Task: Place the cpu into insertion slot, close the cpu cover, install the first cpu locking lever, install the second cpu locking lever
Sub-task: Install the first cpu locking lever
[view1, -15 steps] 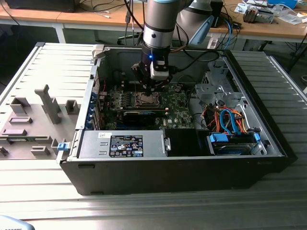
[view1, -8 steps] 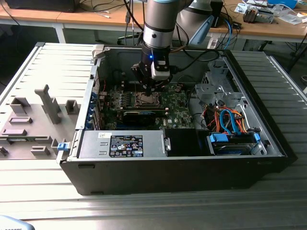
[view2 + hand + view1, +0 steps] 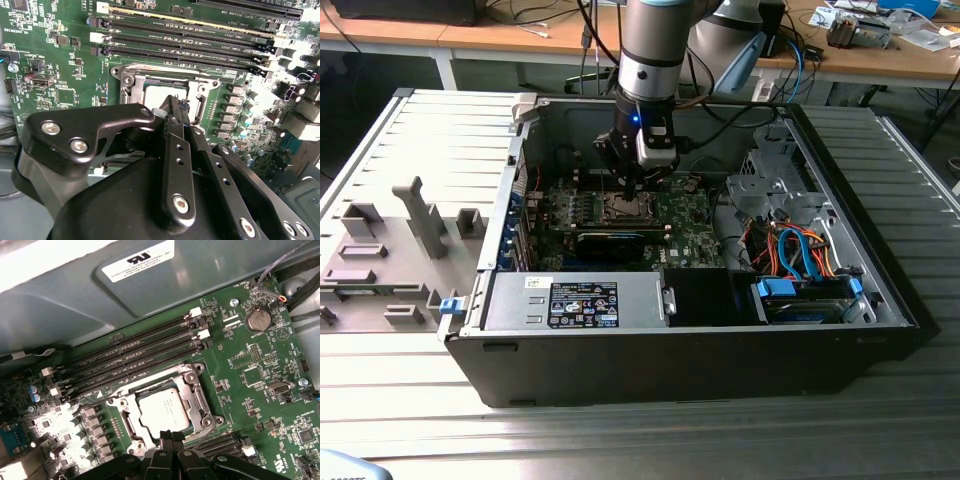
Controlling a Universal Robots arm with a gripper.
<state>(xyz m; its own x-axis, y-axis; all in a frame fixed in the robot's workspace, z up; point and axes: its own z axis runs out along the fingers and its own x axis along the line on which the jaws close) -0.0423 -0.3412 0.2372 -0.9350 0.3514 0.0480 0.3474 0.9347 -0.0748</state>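
The cpu [image 3: 162, 410] lies flat in the insertion slot [image 3: 131, 399] on the green motherboard, its dull silver top [image 3: 159, 93] showing. The cpu cover [image 3: 192, 392] is down around it, a silvery frame [image 3: 201, 94] with the chip showing through its window. My gripper [image 3: 170, 435] hovers at the socket's edge, just over the cover's rim, with its black fingers [image 3: 172, 111] pressed together and nothing between them. A thin metal wire [image 3: 199, 442] runs beside the fingertips. In the exterior view the gripper [image 3: 632, 188] hangs inside the open case, right above the slot [image 3: 625, 208].
Long memory slots [image 3: 135, 356] run beside the socket. A long black card [image 3: 610, 242] lies just in front of it. A grey power supply box [image 3: 575, 300], a drive cage with orange and blue cables [image 3: 800, 265] and the case walls [image 3: 510, 200] hem the board in.
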